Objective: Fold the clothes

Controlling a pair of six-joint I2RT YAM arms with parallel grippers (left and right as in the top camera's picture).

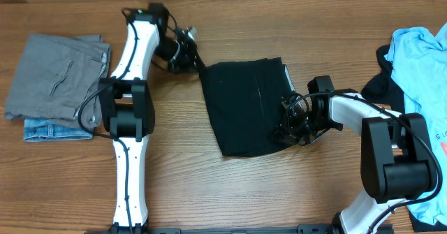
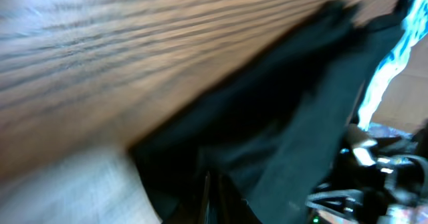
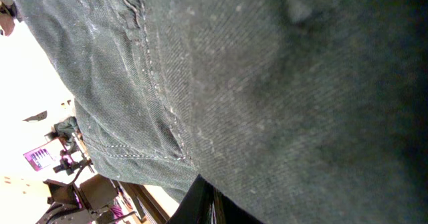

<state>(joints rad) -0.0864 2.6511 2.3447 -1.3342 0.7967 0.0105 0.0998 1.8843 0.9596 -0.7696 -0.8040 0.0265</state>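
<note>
Black trousers (image 1: 244, 105) on table (image 1: 279, 192), clenched at far-left corner in left pincer (image 1: 196, 61) and at right edge in right pincer (image 1: 288, 120): raise both together, keep cloth taut, lay edges flush.

Five garments (image 1: 246, 105), two robot arms (image 1: 130, 87), one table (image 1: 279, 192).

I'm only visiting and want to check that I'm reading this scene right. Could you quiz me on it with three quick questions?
1. Beside which arm does the light blue T-shirt lie?
2. True or false: the grey piece lies on top of a denim piece.
3. The left gripper and right gripper are both shut on: A) the T-shirt, B) the black garment, C) the grey piece.

Key: 1, the right arm. 2, true. 3, B.
</note>
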